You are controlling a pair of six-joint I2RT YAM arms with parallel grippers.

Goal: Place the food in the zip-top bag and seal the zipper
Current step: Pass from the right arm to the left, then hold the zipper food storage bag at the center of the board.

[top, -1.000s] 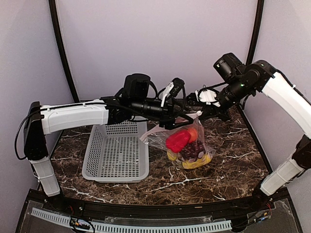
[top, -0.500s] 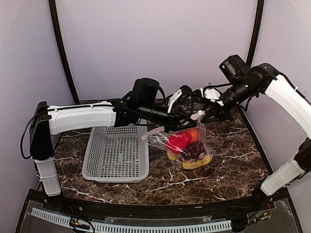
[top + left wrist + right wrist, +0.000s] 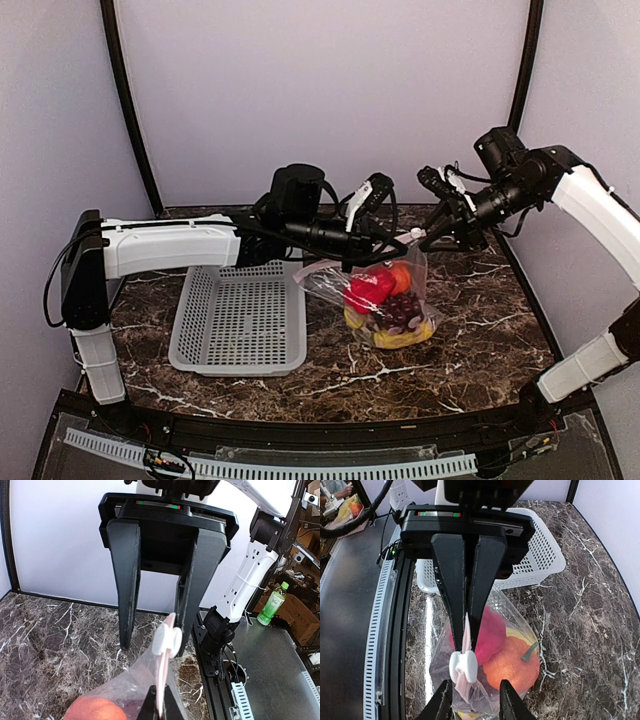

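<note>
- The bag [image 3: 385, 298] is standing near the middle of the desk [image 3: 480, 340], holding the food [image 3: 368, 291].
- The left tool [image 3: 465, 622] is pinching the zipper [image 3: 465, 645] above a white slider [image 3: 463, 665].
- The right tool [image 3: 155, 630] is spread apart around that strip.

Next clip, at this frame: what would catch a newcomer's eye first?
The clear zip-top bag at the table's centre, stuffed with bright food: a red pepper, an orange fruit, dark grapes. Both arms meet over its top edge: the left gripper is shut on the pink zipper just above the white slider, while the right gripper straddles the strip, open. An empty white basket sits left of the bag.
</note>
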